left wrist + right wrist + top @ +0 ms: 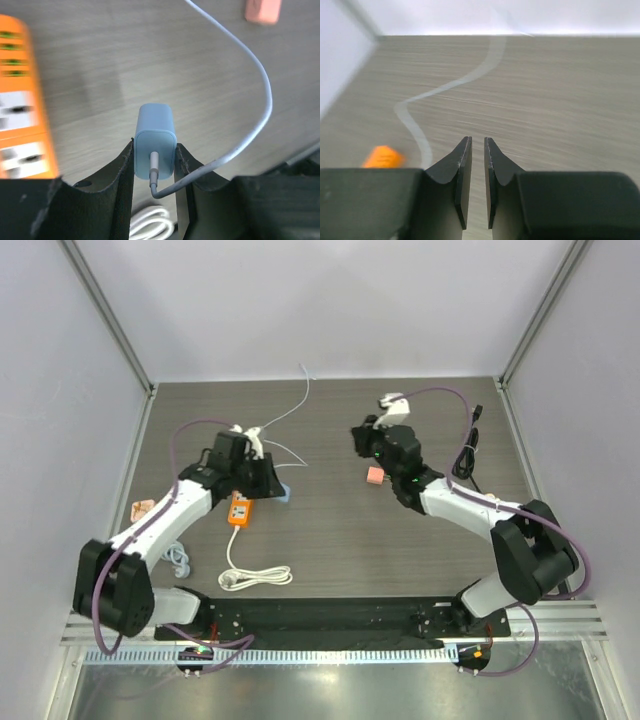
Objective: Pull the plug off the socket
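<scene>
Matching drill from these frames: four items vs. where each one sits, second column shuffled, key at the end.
Things:
1. light-blue cube
2. orange strip
3. pink cube
4. black cord

Places:
a. near the table's right edge
b. clamped between the left gripper fingers
c. on the table next to the right gripper
d. flat on the table, below the left gripper in the top view

Pairs: 1-b, 2-d, 3-c, 4-a

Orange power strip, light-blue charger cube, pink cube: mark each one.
orange power strip (22,95), left wrist view, its top face.
light-blue charger cube (155,142), left wrist view, its cable-end face between the fingers.
pink cube (374,475), top view, its top.
</scene>
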